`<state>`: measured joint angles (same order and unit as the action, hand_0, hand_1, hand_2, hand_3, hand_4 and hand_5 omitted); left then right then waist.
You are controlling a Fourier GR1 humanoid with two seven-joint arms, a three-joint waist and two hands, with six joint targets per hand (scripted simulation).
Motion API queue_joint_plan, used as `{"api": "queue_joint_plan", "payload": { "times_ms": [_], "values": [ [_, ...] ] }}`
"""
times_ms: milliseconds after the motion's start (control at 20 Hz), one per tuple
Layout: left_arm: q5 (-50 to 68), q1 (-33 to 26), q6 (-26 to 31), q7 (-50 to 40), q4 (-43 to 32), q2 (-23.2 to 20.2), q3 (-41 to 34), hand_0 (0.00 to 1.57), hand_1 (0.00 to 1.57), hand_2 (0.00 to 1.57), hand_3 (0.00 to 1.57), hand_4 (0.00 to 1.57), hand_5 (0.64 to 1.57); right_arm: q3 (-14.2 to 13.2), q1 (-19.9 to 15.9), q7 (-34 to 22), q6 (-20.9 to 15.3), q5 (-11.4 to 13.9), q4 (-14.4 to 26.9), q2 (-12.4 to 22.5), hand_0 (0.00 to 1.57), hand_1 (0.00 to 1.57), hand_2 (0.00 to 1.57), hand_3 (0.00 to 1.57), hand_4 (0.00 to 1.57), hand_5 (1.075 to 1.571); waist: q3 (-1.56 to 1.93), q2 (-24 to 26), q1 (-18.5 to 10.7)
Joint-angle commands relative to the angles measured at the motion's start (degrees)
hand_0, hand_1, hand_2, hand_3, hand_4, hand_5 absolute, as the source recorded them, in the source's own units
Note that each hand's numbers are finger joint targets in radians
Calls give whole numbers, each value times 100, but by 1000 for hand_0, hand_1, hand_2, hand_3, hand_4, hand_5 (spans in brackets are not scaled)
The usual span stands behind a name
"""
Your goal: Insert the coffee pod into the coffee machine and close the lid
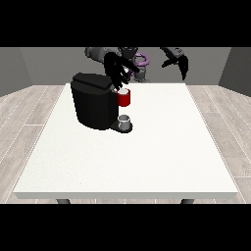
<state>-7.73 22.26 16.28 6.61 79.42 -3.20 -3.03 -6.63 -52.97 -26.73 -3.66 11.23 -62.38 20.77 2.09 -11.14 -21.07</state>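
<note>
Hovering hand: the hand at the view's left point(117, 70) spreads open fingers above the red pod holder point(123, 98).
Cup: grey cup point(124, 120) sits under the coffee machine point(93, 100); contents unseen.
Other hand: the hand at the view's right point(180, 62) hangs relaxed, empty.
Writing: none readable.

Bare room: grey walls point(19, 68), wood-plank floor point(29, 117), white table point(147, 157).

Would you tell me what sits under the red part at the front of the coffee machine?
Below the red pod holder a small grey cup stands on the machine's base. The hand at the view's left reaches down over the holder, but its pale top is visible.
</note>
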Motion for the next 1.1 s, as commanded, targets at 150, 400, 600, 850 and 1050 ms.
{"api": "queue_joint_plan", "payload": {
  "times_ms": [150, 400, 600, 850, 1050],
  "values": [
    [59, 370, 133, 12, -68, 85, 121, 0, 0, 0, 0, 399, 1571, 311, -777, 440, 164, -54, -634, -351, 0, 0, 0, 0, 0, 1571, -204, -362, -888],
    [64, 633, 244, -21, 44, 65, 213, 0, 0, 0, 0, 418, 1571, 84, -843, 629, 94, -17, -673, -169, 0, 0, 0, 0, 0, 1571, -199, -686, -1185],
    [212, 960, 340, -182, 176, -106, 41, 0, 0, 0, 0, 254, 1571, -19, -1206, 996, 73, -104, -345, -236, 0, 0, 0, 0, 0, 1571, -207, -1010, -1266],
    [87, 827, 220, -6, 274, 15, 191, 0, 0, 0, 0, 312, 1571, 24, -1529, 1427, -127, -2, 53, -471, 0, 0, 0, 0, 98, 1571, -210, -1187, -1208],
    [216, 502, 343, -93, 342, -72, 122, 0, 0, 0, 0, 297, 1571, -52, -1559, 1676, 49, -151, 354, -514, 0, 0, 0, 0, 0, 1571, -210, -909, -1021]
  ]
}}
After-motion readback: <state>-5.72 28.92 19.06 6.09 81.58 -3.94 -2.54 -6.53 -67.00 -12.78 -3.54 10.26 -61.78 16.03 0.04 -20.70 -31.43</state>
